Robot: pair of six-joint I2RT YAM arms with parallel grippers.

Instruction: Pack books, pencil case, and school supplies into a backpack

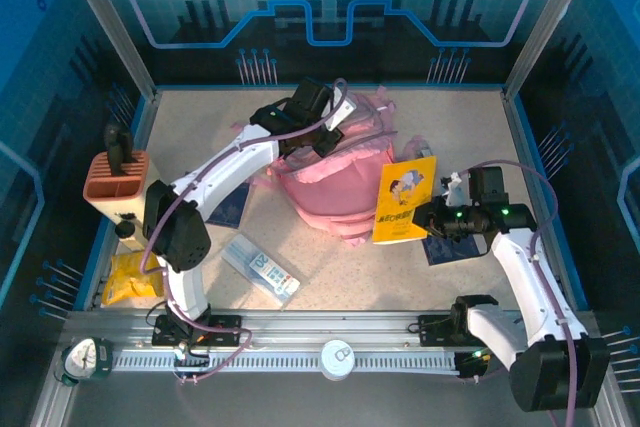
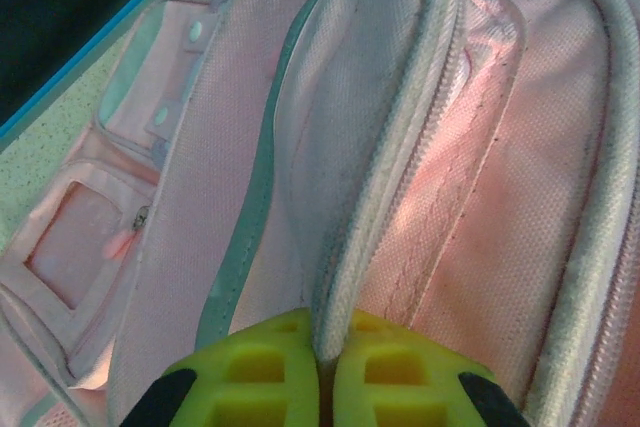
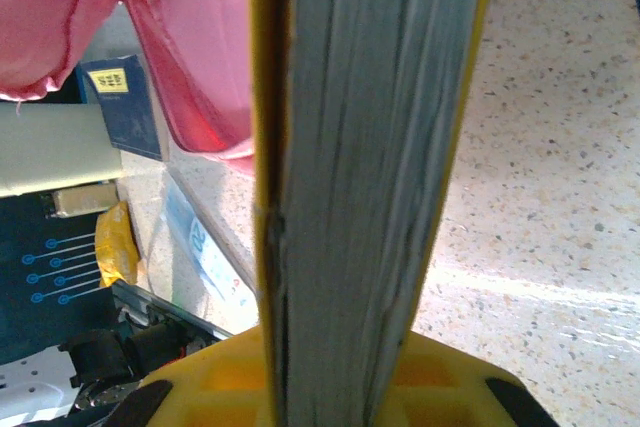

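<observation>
**Barely started: first book is at the bag, nothing packed yet**

As far as I can tell, nothing's gone in so far. The pink backpack (image 1: 335, 182) lies in the middle of the table (image 1: 450, 137). The left gripper (image 2: 322, 352) is clamped tight on the zip edge of one of its pockets and holds the rim up so the mouth gapes a bit.

The right gripper (image 3: 330, 387) is pinched on the yellow book (image 1: 405, 197), gripping it near its lower edge with the cover tilted up. The book is right at the backpack's right side, but I can't tell whether it's touching. It's definitely not inside.

Everything else is out on the table:
- The pencil case (image 1: 260, 269) lies in front of the backpack, near the left arm's base.
- One navy book (image 1: 230, 209) is partly under the left arm.
- The second navy book (image 1: 441, 249) is under the right gripper.
- An orange holder (image 1: 115, 187) and a yellow packet (image 1: 130, 282) sit by the left edge, possibly supplies.

My read is that this is step one of several. The yellow book needs to go into that opening, then both navy ones, the pencil case and the bits and bobs. I can't see deep into the bag, so I won't swear it's empty.
</observation>
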